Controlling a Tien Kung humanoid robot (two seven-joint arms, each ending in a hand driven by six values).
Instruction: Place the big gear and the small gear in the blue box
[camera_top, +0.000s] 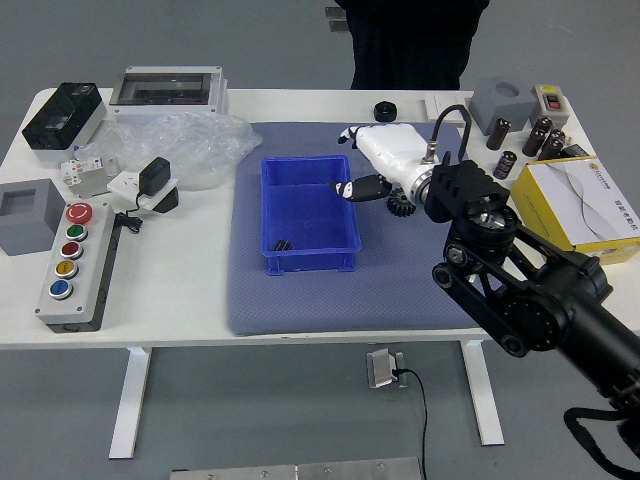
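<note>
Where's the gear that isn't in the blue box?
In the head view, the gear is on the mat just right of the blue box, partly hidden by the robot hand.

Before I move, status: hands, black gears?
Right hand open, empty, over blue plastic box's right rim. Left hand out of view. Small black gear in box; bigger one on grey mat, partly behind hand.
</note>
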